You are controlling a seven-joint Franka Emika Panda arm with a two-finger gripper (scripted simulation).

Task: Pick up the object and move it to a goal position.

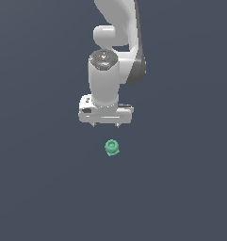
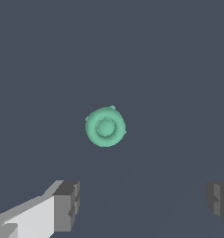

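Hovering with my claw (image 1: 105,125) wide open and holding nothing, I see the little green ring-topped lump (image 1: 112,148) on the floor just below me, a bit ahead of my fingers (image 2: 66,206).

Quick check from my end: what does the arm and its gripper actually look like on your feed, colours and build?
The arm is glossy white with rounded, bulbous links and a dark grey band along one side. A dark round cap with small markings tops the wrist. The gripper is a wide white block with two short dark fingertips; in the wrist view these look boxy and grey. No cables visible.
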